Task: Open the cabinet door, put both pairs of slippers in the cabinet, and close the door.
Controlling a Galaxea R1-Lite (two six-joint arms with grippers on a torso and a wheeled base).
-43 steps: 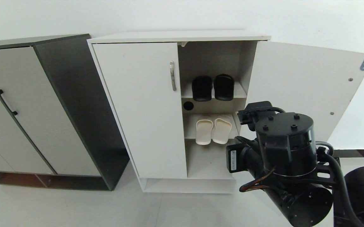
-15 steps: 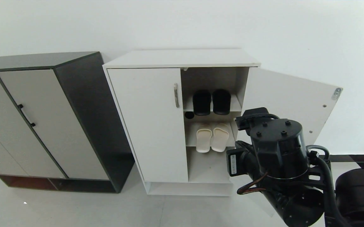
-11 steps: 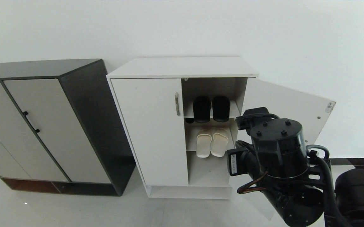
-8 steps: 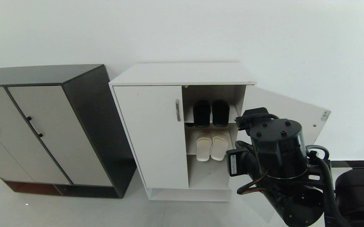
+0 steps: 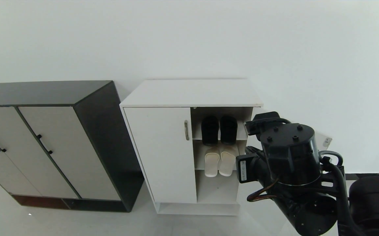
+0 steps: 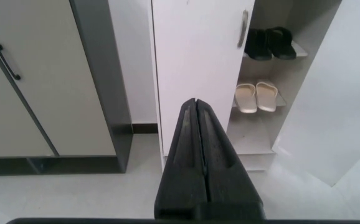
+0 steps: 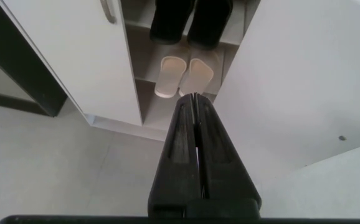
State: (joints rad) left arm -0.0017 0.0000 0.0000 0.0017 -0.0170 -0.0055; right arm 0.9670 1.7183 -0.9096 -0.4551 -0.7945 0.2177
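We see the pale floor [image 5: 94,223] spreading out in front of the white cabinet [image 5: 189,93], which stands back against the wall. A dark cabinet [image 5: 101,131] stands near the white cabinet's left side, with a narrow gap between the two. The white cabinet's left door [image 5: 160,154] is shut. Its right door [image 7: 292,93] is swung wide open, out to the cabinet's right, and leaves the right bay uncovered.

Both hands hang over the floor, short of the cabinet's front. The left hand [image 6: 196,106] has its fingers pressed together on nothing and faces the shut left door. The right hand [image 7: 196,99] is likewise closed and empty. It sits before the open bay, between the left door's edge and the open door's inner face.

Inside that bay the black slippers [image 5: 219,129] lie side by side on the cabinet's upper shelf, and the white slippers [image 5: 220,156] lie on the shelf below. Both pairs reach the front edges of their shelves. A metal handle [image 5: 186,130] runs upright on the left door, just beside the opening.
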